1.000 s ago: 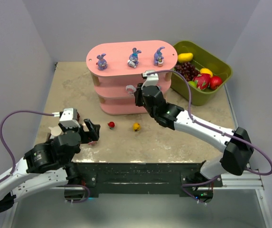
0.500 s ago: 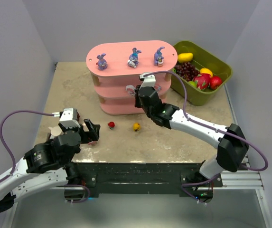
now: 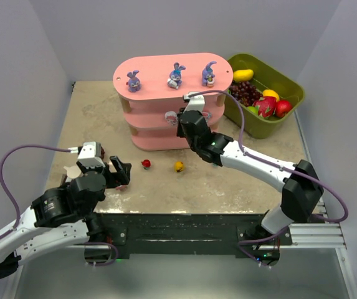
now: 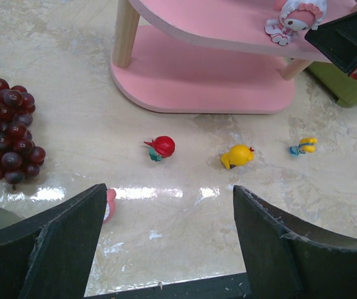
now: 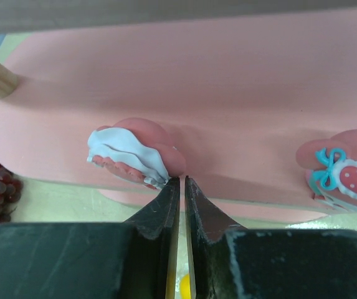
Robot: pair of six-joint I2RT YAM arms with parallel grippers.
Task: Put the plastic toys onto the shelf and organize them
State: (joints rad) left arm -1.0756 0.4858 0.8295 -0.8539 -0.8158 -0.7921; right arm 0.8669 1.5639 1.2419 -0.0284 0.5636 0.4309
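Plastic toys (image 3: 177, 76), part shelved: three purple-blue bunnies (image 3: 208, 73) atop the pink three-tier oval shelf (image 3: 153, 67), two pink-and-white figures (image 5: 131, 152) on its middle board (right gripper (image 5: 182, 180) nearly shut, tips against one); small red figure (image 4: 162, 147) and yellow figure (image 4: 236, 156) outstanding on the beige table (image 4: 328, 205), left gripper (image 4: 169, 190) wide open, empty.

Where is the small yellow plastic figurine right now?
In the top view, the small yellow plastic figurine lies on the tabletop just in front of the pink three-tier shelf. The small red figurine is its nearest neighbour, on its left.
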